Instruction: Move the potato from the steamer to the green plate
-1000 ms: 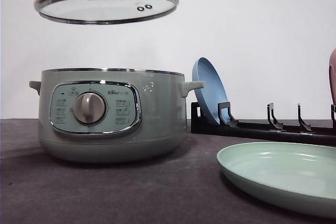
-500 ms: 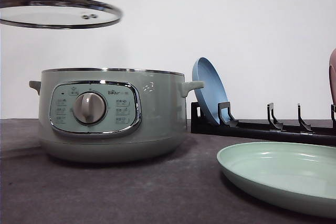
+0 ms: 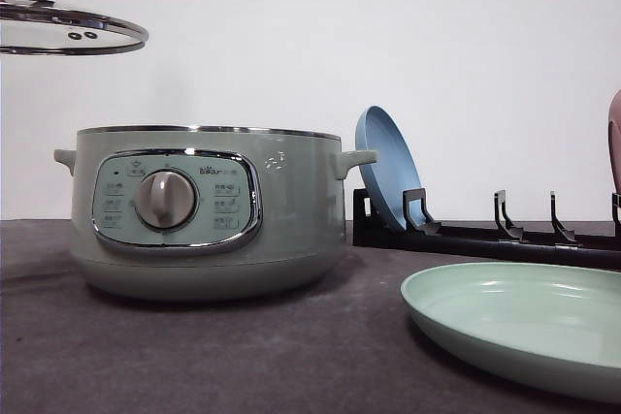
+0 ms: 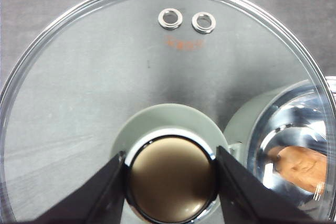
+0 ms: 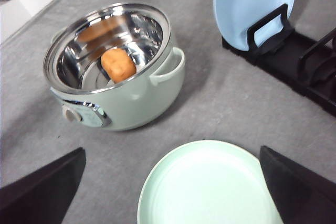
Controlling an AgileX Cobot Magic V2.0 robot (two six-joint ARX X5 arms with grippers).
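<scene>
The potato [image 5: 118, 65] lies in the open steamer [image 5: 115, 66]; the green plate [image 5: 210, 187] seems bare. The left gripper [image 4: 170, 182], clamping the lid [image 4: 157, 77], has carried it farther left. The right gripper [image 5: 173, 182] gapes wide.

green plate [image 3: 514, 332] cut by frame edge | glass lid [image 3: 68, 28] cropped | potato [image 4: 300, 165] partly seen, perhaps distorted through glass

There is one round sage-green electric steamer [image 5: 118, 72] with one orange-brown oblong potato [image 5: 118, 65] inside it. One round glass lid [image 4: 105, 72] hangs apart from the steamer. Beside the steamer are three plates: one pale mint-green round plate [image 5: 210, 187], one light blue round plate [image 5: 252, 3] and one pink plate, plus one black plastic dish rack [image 3: 505, 235].
</scene>
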